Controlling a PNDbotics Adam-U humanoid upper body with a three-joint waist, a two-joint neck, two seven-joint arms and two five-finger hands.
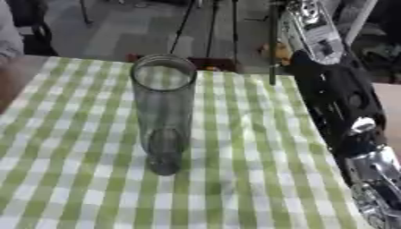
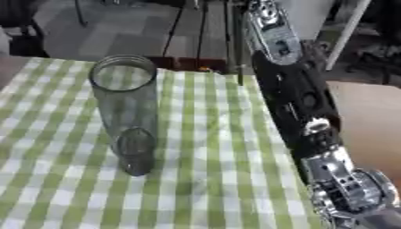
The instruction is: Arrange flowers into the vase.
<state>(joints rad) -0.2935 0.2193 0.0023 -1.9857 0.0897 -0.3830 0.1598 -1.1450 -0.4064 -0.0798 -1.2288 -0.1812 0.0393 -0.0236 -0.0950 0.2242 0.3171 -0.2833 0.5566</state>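
— Where is the vase?

— The vase [image 1: 163, 112] is a tall clear glass cylinder. It stands upright on the green and white checked tablecloth [image 1: 235, 179], about midway between the cloth's left and right edges and nearer the far edge than the near one. Its open mouth faces up and I see nothing inside it.

— And the flowers?

— All I can make out is a thin dark stem [image 1: 272, 53] standing nearly upright beyond the far right corner of the cloth, well apart from the vase. There is a small orange-yellow shape [image 1: 280, 53] just beside it, but I cannot say what that is.

— Which arm is in play?

— The right arm [image 2: 301, 96], black with silver joints. It comes in from the near right corner and runs along the right edge of the cloth up toward the far right corner.

— Is the right hand holding that stem?

— I cannot tell. The right hand [image 1: 313, 29] shows as a silver and black shape at the top, just beside the stem, and its fingers are not clear enough to judge whether they are straight or curled round anything.

— The left hand?

— It does not show in either view.

— Anything else on the table?

— Only the cloth and the vase. Past the far edge there is a grey floor [image 1: 125, 36] with thin dark stand legs [image 1: 184, 27]
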